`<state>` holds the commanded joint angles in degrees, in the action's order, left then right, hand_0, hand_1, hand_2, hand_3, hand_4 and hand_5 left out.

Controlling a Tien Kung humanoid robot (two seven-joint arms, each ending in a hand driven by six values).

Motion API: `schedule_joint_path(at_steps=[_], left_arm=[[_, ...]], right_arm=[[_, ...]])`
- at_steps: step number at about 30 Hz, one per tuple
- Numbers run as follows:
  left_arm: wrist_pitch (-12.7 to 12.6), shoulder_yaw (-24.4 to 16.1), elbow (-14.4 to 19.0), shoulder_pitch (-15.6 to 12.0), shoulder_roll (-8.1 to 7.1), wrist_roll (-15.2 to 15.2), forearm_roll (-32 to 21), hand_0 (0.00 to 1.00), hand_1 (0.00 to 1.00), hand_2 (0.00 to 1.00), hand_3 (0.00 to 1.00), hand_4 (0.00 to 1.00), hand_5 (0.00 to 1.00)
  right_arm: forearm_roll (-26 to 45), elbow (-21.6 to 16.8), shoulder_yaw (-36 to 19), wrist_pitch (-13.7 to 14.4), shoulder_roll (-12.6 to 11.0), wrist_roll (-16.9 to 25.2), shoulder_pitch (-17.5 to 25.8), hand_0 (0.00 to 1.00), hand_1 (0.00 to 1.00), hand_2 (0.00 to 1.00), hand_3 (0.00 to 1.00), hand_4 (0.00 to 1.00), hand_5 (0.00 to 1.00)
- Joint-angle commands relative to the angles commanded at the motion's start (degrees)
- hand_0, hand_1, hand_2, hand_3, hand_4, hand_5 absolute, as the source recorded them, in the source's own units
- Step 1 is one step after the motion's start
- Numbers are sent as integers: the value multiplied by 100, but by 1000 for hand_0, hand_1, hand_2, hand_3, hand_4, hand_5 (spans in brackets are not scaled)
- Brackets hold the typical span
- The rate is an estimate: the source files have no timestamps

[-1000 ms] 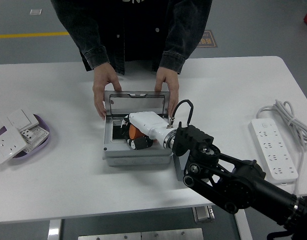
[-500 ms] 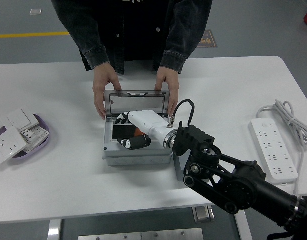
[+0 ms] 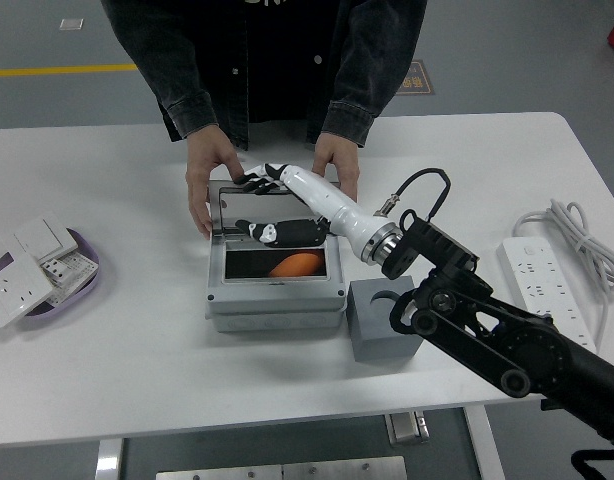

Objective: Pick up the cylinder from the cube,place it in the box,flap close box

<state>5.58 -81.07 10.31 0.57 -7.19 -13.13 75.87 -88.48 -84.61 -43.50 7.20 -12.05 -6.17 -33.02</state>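
Note:
The orange cylinder (image 3: 298, 265) lies inside the grey box (image 3: 275, 300) at the table's middle. The box's clear lid (image 3: 272, 205) stands open at the back and reflects my fingers. My right hand (image 3: 259, 180), white with black fingers, reaches over the box to the lid's top edge; its fingers are spread there and hold nothing. The grey cube (image 3: 382, 322) with a round hollow on top stands bare just right of the box. A person at the far side steadies the box with a left hand (image 3: 209, 175) and a right hand (image 3: 337, 165).
A purple dish (image 3: 82, 285) with white switches and sockets sits at the left edge. A white power strip (image 3: 547, 300) with its coiled cable (image 3: 577, 235) lies at the right. My right forearm (image 3: 487, 330) crosses above the cube.
My right hand let go of the cylinder inside the box, drew out and moved up and back to the lid's top edge. The cylinder now lies in the box. The cube is uncovered.

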Motion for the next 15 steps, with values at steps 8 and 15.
schedule_joint_path(at_steps=[8, 15], left_arm=[[5, -5, 0, 31, -25, -1, 31, 639, 662, 578, 636, 728, 312], [11, -54, 0, 50, -35, -22, 114, 638, 662, 578, 636, 728, 311]], right_arm=[[295, 648, -31, -16, -82, -149, -588, 722, 638, 697, 699, 734, 377], [579, 1305, 427, -49, -38, -106, -816, 690, 624, 686, 697, 728, 374]])
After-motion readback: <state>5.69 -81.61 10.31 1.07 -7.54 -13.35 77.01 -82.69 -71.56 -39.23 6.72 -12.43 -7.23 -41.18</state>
